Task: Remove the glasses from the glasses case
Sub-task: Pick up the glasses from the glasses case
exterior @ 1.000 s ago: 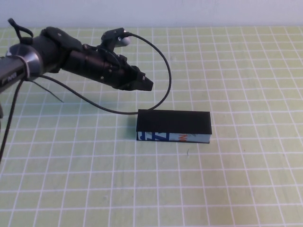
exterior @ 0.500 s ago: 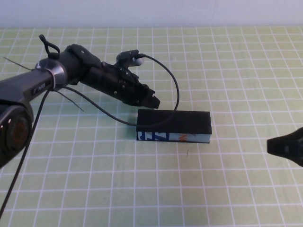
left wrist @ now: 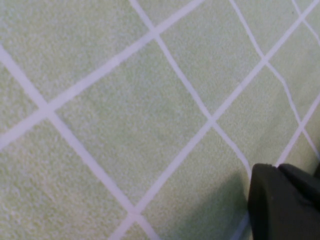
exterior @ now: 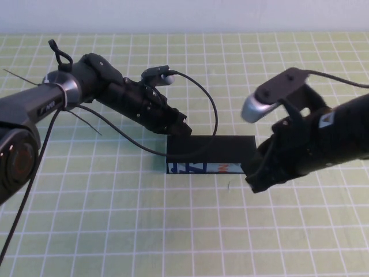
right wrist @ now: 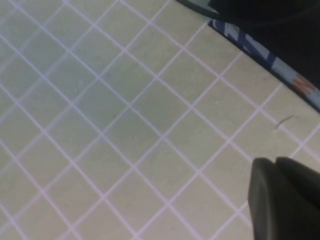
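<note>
The glasses case (exterior: 211, 149) lies shut in the middle of the mat, black lid on top, its white printed strip facing me. The glasses are hidden. My left gripper (exterior: 182, 129) is shut and empty, its tip at the case's back left corner; its wrist view shows the closed tips (left wrist: 277, 169) over bare mat. My right gripper (exterior: 254, 179) is shut and empty, high over the case's right front end. Its wrist view shows the closed tips (right wrist: 275, 161) and the case's printed strip (right wrist: 260, 52).
A green mat with a white grid (exterior: 115, 219) covers the table. A black cable (exterior: 207, 98) loops from the left wrist over the case's back edge. A pale wall runs along the far edge.
My right arm has come in from the right and now sits at the case's right end. My left gripper came down to the case's back left corner and then stayed.
</note>
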